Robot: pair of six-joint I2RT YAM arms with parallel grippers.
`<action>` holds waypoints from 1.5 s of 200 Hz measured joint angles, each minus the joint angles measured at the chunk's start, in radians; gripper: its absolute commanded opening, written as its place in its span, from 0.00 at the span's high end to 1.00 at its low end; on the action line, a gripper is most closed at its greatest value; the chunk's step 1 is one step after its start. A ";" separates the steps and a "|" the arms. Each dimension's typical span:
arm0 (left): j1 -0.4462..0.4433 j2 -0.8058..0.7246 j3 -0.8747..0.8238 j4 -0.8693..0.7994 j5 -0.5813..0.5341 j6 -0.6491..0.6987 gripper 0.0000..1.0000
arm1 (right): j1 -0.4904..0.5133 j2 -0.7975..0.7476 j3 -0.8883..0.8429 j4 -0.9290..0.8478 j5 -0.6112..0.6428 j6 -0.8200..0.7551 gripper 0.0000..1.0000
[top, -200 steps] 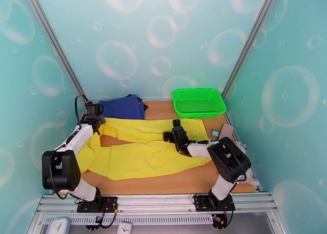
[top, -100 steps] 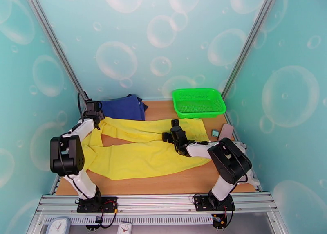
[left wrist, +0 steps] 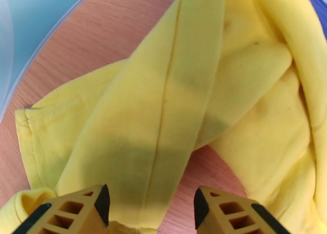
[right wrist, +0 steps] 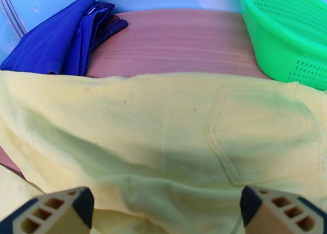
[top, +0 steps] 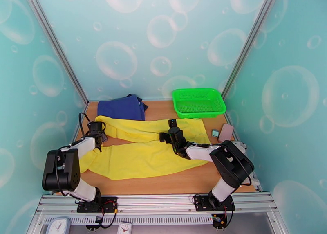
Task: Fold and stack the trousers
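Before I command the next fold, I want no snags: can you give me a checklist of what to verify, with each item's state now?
1. Left gripper open above the trousers: ok.
2. Right gripper open over the back pocket: ok.
3. Cloth lying flat: not ok, leg ends bunched under the left gripper.
4. Legs laid together: not ok, table shows between them.
5. Navy garment apart from the far leg: cannot tell, their edges meet.
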 measured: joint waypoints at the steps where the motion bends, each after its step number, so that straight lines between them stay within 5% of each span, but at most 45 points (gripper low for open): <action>1: 0.000 0.003 0.002 0.000 0.000 0.001 0.42 | 0.000 0.000 0.000 0.000 0.000 0.000 0.01; 72: -0.005 0.142 0.092 -0.019 -0.031 0.001 0.51 | 0.000 0.000 0.000 0.000 0.000 -0.008 0.01; 150: -0.010 0.132 0.105 -0.095 -0.109 -0.014 1.00 | -0.002 0.000 0.000 0.000 0.000 -0.008 0.01; 220: -0.010 -0.017 0.149 -0.193 -0.121 -0.018 1.00 | -0.018 0.000 0.000 0.000 -0.002 -0.008 0.01; 300: 0.079 0.016 0.500 -0.417 -0.222 0.021 1.00 | -0.031 0.000 -0.005 0.004 -0.024 -0.008 0.01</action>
